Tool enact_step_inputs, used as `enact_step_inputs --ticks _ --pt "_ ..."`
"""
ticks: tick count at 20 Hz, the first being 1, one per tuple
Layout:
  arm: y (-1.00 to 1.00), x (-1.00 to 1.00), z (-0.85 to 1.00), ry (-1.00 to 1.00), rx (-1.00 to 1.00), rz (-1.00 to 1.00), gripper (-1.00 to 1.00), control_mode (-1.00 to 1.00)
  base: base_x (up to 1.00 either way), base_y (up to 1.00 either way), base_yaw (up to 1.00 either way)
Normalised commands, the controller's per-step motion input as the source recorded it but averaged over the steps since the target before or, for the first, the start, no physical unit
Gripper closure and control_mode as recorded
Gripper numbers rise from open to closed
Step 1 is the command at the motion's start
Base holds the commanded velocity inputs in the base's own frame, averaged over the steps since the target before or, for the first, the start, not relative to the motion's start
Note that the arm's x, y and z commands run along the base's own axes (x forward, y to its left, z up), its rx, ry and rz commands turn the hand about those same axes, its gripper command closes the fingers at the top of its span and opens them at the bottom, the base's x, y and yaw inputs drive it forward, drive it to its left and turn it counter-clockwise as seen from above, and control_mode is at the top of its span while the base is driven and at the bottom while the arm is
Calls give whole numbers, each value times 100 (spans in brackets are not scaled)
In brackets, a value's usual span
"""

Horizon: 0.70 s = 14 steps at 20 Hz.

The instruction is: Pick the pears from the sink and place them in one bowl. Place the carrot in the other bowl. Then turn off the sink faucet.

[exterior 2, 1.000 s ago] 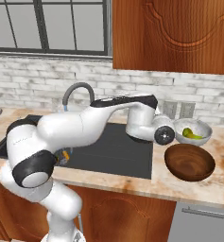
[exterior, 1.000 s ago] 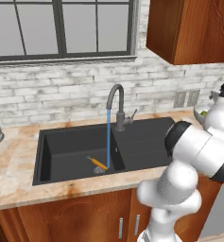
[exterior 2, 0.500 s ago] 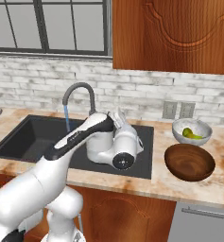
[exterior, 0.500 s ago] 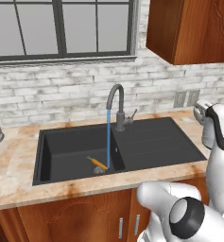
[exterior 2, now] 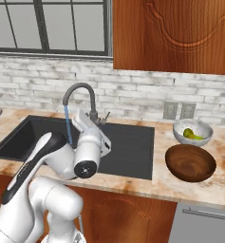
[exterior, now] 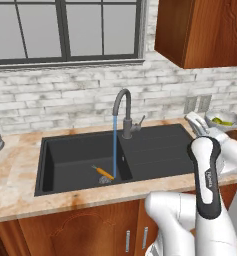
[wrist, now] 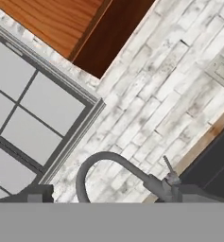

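Your carrot (exterior: 104, 173) lies on the sink (exterior: 65, 157) floor by the drain, under the running faucet (exterior: 124, 114). Expect it light, stiff and wet, likely slippery; take it across the thicker middle. Your claw (exterior 2: 81, 121) stands wide open, holding nothing, raised over the sink's front edge, pointing up toward the faucet.

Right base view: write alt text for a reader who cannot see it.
A white robot arm bends over a black sink whose faucet runs water. To the right on the counter, a pale grey bowl holds yellow-green pears, and a dark brown bowl sits in front of it.
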Motion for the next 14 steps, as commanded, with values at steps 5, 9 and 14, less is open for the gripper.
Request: enact_step_inputs --ticks 5,9,14 --pt "100 -62 29 -4 -6 14 -100 -100 0 0 0" --pt "100 -71 16 -7 -8 15 -100 -100 0 0 0" --pt "100 -80 13 -16 -13 15 -100 -100 0 0 0"
